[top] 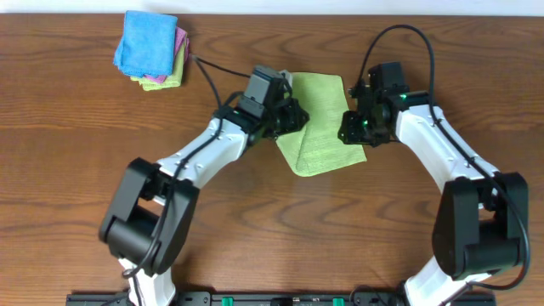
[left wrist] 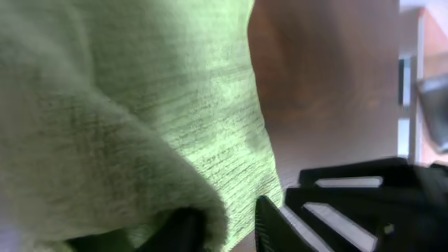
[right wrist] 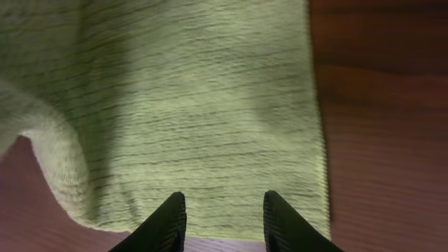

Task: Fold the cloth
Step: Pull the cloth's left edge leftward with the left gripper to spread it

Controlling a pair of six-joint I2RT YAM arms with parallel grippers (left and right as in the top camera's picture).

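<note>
Both arms reach inward. The left end effector is opening at a fold of the lime-green cloth; the right end effector hangs parted over its edge.

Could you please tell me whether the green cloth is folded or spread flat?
Partly folded: the cloth shows a doubled-over, rolled edge in both wrist views, not one flat layer.

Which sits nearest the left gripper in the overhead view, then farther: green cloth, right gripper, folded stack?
From the left gripper:
1. green cloth, at its fingertips.
2. right gripper, across the cloth.
3. folded stack, far top-left corner.
</note>
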